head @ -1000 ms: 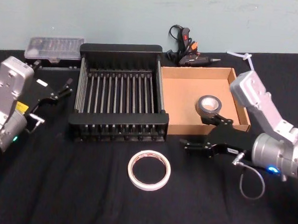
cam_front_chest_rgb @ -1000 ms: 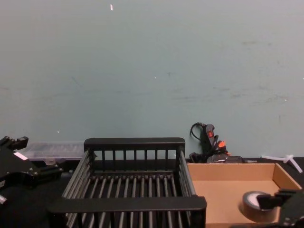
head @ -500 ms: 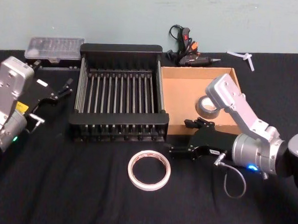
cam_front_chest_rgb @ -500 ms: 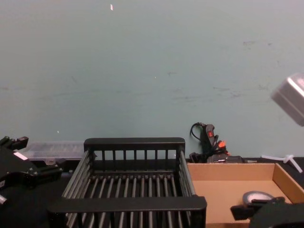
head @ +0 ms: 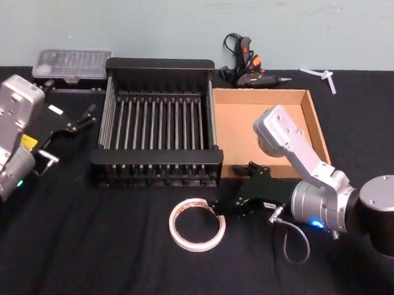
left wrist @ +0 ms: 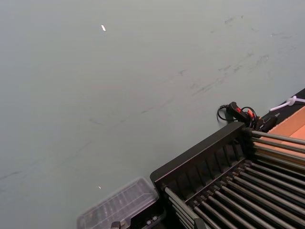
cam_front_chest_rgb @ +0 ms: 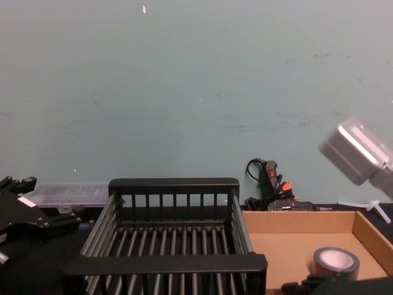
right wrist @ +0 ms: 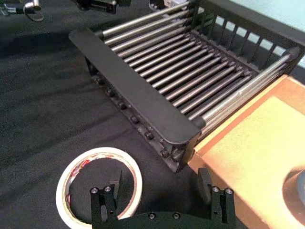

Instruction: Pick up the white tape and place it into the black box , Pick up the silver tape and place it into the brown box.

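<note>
Head view: right gripper point(head: 230, 201) sits low over the black cloth, just in front of the brown box point(head: 241, 133) and beside the right edge of the white tape point(head: 197, 223). Fingers spread wide, nothing between them. Right wrist view confirms: one finger point(right wrist: 116, 187) stands over the near rim of the ring, the other point(right wrist: 205, 182) well outside it, so the jaws straddle one wall of the roll rather than the whole ring; likely a rim pinch, since the hollow centre gives a finger room inside. White tape lies flat on the cloth, just in front of the black box point(head: 163, 65), apart from it. Black box holds nothing. Silver tape point(cam_front_chest_rgb: 333, 261) already rests flat inside the brown box, near the middle of its front side, so that half looks done. Left gripper point(head: 71, 120) is parked at the left of the black box, open and holding nothing, clear of the work. Judged step: approach to grasp the white tape; not yet gripped. Risk: the thin ring may slide on the cloth as the fingers close.
</note>
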Tool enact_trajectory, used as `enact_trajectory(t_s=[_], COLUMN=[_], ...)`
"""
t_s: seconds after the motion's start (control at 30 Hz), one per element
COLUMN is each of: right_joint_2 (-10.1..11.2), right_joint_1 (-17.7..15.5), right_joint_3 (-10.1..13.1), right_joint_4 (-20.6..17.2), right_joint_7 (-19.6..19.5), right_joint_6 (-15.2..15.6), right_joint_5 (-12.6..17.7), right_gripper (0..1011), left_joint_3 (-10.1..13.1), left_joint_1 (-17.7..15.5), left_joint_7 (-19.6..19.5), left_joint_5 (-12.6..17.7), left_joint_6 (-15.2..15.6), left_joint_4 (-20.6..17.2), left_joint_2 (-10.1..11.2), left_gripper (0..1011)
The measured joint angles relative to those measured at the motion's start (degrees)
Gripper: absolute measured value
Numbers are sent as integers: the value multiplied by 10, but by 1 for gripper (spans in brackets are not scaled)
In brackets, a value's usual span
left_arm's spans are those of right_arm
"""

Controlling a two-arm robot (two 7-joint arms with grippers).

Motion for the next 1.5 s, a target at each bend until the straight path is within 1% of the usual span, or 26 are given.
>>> enact_trajectory(t_s=[0.23, 0.37, 0.57, 1.5], right_joint_2=[-6, -9, -12, -18], right_joint_1=[7, 12, 15, 18], right_joint_3=[-11, -20, -28, -34], right_joint_4=[16, 26, 31, 41], right_joint_7=[1, 3, 5, 13], right_joint_6=[4, 3, 2, 5], right_joint_5=[-4, -11, -19, -29], right_gripper=[1002, 1002, 1002, 1002], left_joint_3=[0, 0, 0, 0], left_joint_1=[0, 0, 0, 0], left_joint_7=[0, 0, 0, 0], left_joint_5=[0, 0, 0, 0], left_joint_6=[0, 0, 0, 0], left_joint_4=[0, 0, 0, 0], left_joint_2=[0, 0, 0, 0], left_gripper=[1001, 1001, 1001, 1000])
